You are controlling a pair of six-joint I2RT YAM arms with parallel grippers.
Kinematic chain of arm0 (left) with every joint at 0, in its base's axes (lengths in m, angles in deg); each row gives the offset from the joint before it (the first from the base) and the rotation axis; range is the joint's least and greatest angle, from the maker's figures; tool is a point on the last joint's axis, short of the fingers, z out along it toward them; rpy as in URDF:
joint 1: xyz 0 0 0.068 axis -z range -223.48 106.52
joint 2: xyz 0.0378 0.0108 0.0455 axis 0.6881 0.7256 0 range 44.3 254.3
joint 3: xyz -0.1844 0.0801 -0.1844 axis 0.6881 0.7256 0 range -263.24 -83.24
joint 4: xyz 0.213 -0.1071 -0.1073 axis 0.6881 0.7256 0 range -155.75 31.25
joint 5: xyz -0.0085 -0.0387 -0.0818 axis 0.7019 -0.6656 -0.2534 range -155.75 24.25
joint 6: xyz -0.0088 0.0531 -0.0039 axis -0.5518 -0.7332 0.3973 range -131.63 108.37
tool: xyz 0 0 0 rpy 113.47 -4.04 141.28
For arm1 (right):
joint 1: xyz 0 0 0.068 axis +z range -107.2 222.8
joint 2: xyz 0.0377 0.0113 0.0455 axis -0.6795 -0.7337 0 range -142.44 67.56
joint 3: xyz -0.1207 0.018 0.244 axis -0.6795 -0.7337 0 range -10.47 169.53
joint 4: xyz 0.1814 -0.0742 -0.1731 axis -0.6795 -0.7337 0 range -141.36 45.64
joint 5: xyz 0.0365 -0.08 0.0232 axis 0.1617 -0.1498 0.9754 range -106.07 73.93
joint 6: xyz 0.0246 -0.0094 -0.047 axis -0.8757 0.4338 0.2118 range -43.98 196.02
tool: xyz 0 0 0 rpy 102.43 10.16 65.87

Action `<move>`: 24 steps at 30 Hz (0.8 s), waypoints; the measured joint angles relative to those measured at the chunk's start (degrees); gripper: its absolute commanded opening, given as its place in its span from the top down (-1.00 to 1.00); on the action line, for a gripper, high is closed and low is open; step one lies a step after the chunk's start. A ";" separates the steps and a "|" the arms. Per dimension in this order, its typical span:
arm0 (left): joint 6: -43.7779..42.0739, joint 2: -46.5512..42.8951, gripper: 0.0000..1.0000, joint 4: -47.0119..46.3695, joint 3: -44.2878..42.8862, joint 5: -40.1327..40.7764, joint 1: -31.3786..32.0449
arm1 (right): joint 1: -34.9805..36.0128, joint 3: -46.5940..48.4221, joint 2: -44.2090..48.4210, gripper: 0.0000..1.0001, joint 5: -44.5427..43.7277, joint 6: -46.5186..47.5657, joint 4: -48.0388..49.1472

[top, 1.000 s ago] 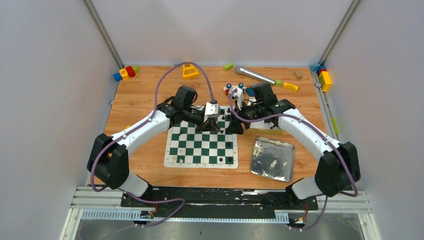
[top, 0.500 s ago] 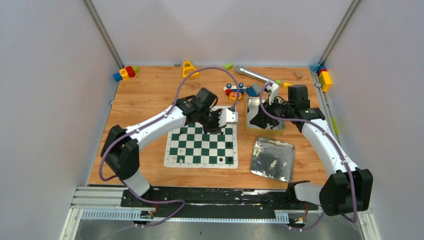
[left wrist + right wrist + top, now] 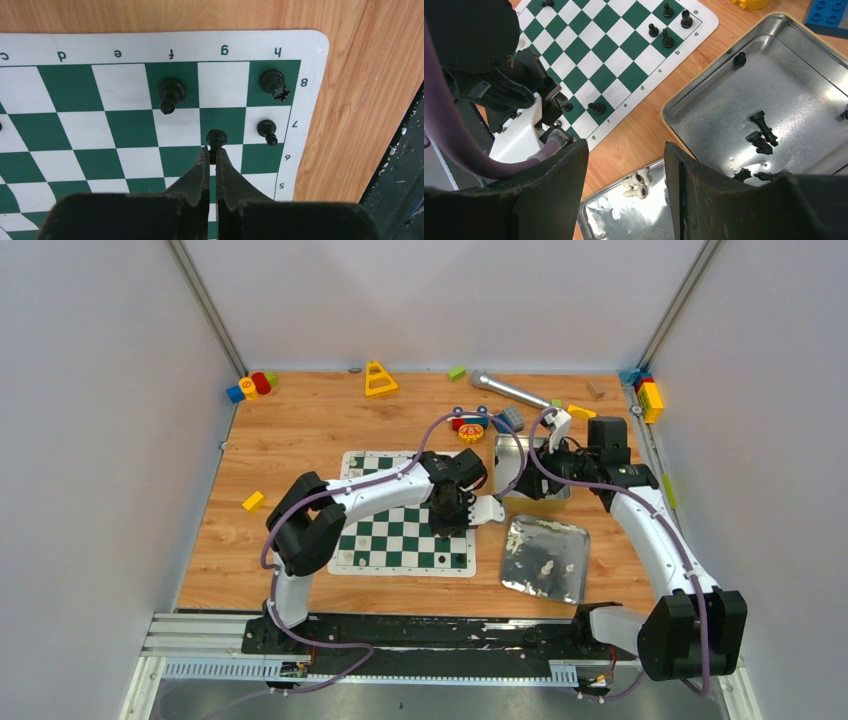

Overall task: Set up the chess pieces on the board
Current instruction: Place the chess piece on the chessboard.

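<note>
Since the two arms parted from their huddle at the far edge of the green-and-white checkered chess mat [image 3: 390, 545], the left one has come down lower over the mat's right side. Its left end effector [image 3: 212, 154] is clamped shut on a small black plastic pawn [image 3: 216, 137], carried over the g file by the seventh rank. Whether the pawn's foot touches the square I cannot tell. Just beside it stand a second black pawn [image 3: 266, 131] on h7, a black rook [image 3: 274, 83] in the h8 corner and a taller black piece [image 3: 171, 95] on f8, so black's rows are only starting to fill. The right end effector [image 3: 624, 150] has pulled back toward the right edge of the wooden bench [image 3: 290, 430]. It hangs with jaws wide apart and nothing between them above the shiny silver metal tin [image 3: 724, 115], where loose black pieces [image 3: 761, 131] lie. Cream-white pieces [image 3: 636, 186] wait in the flatter silver tray [image 3: 570, 540] by the mat's right edge. To my eye the pawn is bound for g7, with most of the set yet to come.
</note>
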State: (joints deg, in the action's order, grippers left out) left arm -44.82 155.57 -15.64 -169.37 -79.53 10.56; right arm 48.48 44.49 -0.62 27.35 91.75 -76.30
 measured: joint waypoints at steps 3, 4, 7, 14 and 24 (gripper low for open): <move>1.49 1.70 1.00 1.44 -1.51 1.01 0.66 | -0.66 -0.42 0.04 -0.16 -0.22 0.00 0.02; 1.92 2.14 1.00 1.79 -1.95 1.27 0.83 | -0.70 -0.57 0.04 -0.16 -0.35 0.00 0.02; 2.95 3.39 1.00 2.67 -3.19 2.23 1.55 | -0.79 -0.72 0.04 -0.16 -0.57 0.04 -0.07; 3.72 5.68 1.00 4.42 -4.59 3.45 2.69 | -1.53 -0.74 0.04 -0.16 -1.09 0.04 -0.02; 4.04 6.19 0.94 5.38 -4.59 5.35 2.95 | -2.23 -0.74 0.04 -0.16 -1.33 0.02 0.02</move>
State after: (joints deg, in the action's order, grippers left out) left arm -40.77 161.75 -10.26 -173.96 -74.18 13.51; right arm 46.25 43.75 -0.58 26.02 91.77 -76.28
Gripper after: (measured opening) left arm 0.056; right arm 0.580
